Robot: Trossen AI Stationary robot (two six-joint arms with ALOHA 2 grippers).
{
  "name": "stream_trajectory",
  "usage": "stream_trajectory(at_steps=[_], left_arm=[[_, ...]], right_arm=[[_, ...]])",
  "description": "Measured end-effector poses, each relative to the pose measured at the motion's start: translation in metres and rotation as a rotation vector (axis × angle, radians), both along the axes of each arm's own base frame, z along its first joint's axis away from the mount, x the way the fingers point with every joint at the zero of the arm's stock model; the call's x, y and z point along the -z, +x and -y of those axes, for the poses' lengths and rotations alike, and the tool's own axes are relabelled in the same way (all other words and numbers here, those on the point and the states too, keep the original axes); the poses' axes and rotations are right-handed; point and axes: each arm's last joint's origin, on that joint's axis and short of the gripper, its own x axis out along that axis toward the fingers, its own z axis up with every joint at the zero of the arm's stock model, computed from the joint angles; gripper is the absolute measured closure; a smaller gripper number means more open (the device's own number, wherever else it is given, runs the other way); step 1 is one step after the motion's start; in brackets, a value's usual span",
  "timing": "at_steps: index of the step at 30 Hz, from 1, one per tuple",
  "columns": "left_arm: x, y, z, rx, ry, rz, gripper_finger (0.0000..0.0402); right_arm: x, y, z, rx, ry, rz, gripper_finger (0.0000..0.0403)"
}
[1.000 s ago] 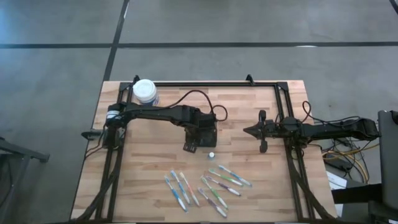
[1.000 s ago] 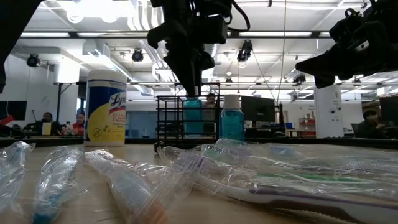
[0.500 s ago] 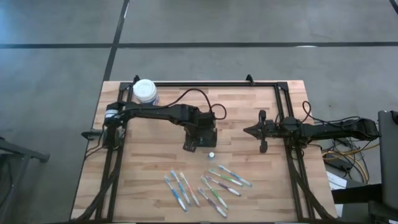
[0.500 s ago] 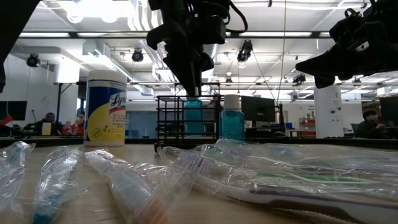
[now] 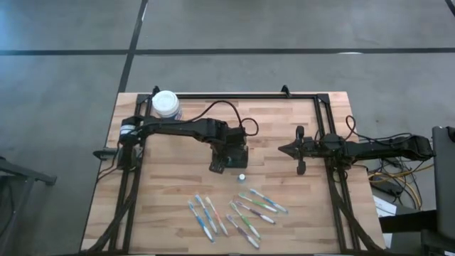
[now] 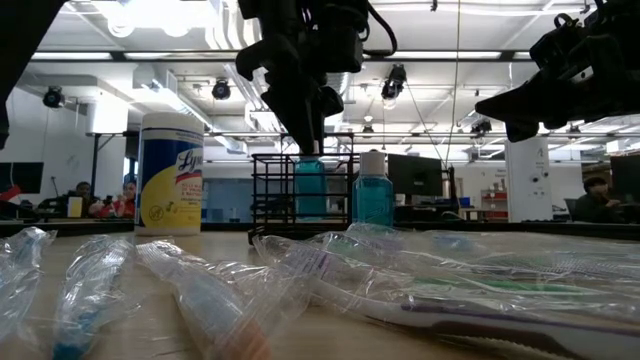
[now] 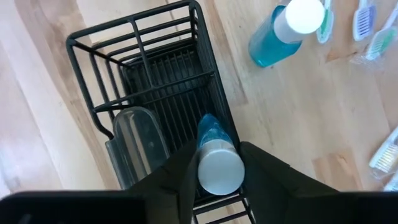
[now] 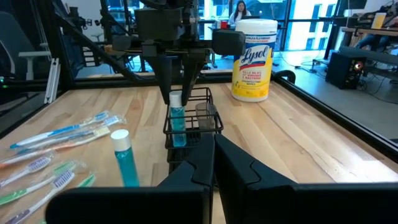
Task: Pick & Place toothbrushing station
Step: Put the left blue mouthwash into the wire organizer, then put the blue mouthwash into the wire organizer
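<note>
The black mesh holder box [image 7: 149, 81] stands on the wooden table; it also shows in the low view [image 6: 275, 190], the right wrist view [image 8: 205, 127] and the high view [image 5: 216, 169]. My left gripper [image 7: 219, 171] hangs over it, opening around a blue bottle with a white cap [image 7: 217, 163] whose body reaches down into one compartment [image 6: 310, 188]. A second blue bottle [image 7: 283, 28] stands upright on the table beside the holder [image 5: 242, 176]. My right gripper [image 5: 282, 149] hovers shut and empty over the table's right half. My left gripper has the bottle's white cap [image 7: 205, 177] between its two fingers, one on each side. The fingers [image 6: 305, 125] come from above, pointing down. The bottle stays upright with its body inside the holder; whether its base rests on the holder's floor is hidden.
A clear plastic piece [image 7: 134, 134] sits in the neighbouring compartment. A yellow white-lidded wipes canister [image 5: 165, 103] stands at the far left corner. Several wrapped toothbrushes [image 5: 234, 210] lie near the front edge. A black frame [image 5: 234, 95] runs round the table.
</note>
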Motion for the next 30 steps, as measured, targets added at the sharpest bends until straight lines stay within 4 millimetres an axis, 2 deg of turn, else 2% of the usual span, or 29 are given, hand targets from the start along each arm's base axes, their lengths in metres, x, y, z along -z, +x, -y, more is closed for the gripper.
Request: stream_trajectory(at_steps=[4,10,16,21,25,27,30], left_arm=[[0.0,0.0,0.001,-0.002,-0.012,0.0,0.0257],[-0.001,0.0,0.0,-0.004,-0.007,0.004,0.0255],[-0.015,-0.004,0.0,-0.021,0.014,0.03,0.0255],[-0.044,-0.012,0.0,-0.055,-0.002,0.096,0.0255],[-0.059,-0.021,0.001,-0.064,-0.006,0.105,0.0255],[-0.077,-0.032,0.001,-0.089,-0.015,0.146,0.0255],[-0.115,-0.06,0.0,-0.119,-0.032,0.285,0.0269]], right_arm=[[0.0,0.0,0.0,0.0,0.0,0.0,0.0394],[0.0,0.0,0.0,0.0,0.0,0.0,0.0394],[0.0,0.0,0.0,0.0,0.0,0.0,0.0394],[0.0,0.0,0.0,0.0,0.001,0.002,0.0394],[0.0,0.0,0.0,0.0,0.002,0.003,0.0394],[0.0,0.0,0.0,-0.001,0.004,0.002,0.0394],[0.0,0.0,0.0,-0.001,0.004,0.002,0.0394]])
